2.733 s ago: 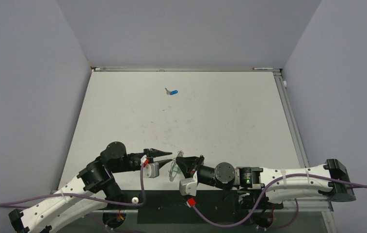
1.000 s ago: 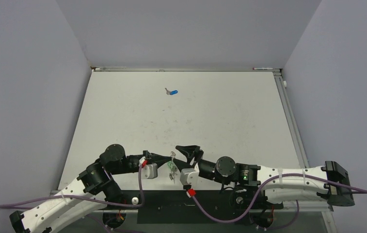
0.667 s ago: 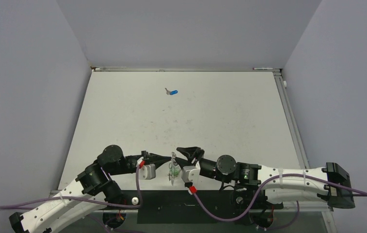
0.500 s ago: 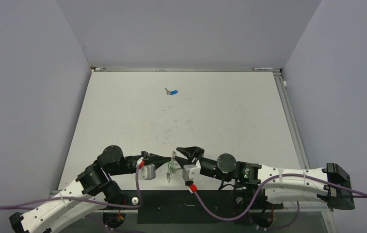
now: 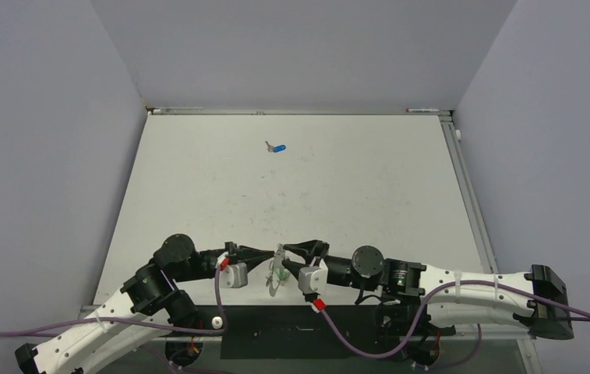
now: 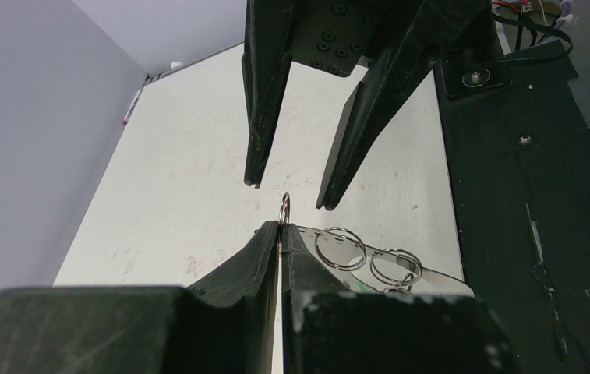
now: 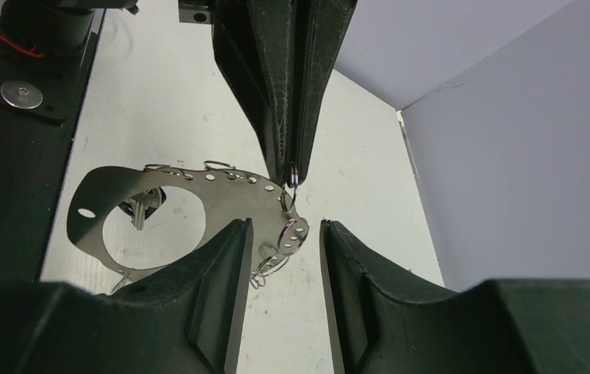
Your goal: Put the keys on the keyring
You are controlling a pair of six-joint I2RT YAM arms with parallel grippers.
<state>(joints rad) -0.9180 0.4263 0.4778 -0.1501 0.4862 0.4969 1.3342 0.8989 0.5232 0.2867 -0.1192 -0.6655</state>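
Note:
The keyring is a silvery hoop with holes and small split rings along it, hanging in the air near the table's front edge. My left gripper is shut on one small ring at the top of the keyring. My right gripper faces it, open, with its fingers either side of another small ring and not touching it. A green-capped key hangs at the keyring. The blue-capped key lies far back on the table, alone.
The black base plate runs along the near edge under both arms. Purple cables loop below the wrists. Grey walls close in the white table on three sides.
The right gripper has opened its jaws, and they now stand around a small ring on the keyring. The left gripper keeps its hold and has shifted slightly toward the near edge.

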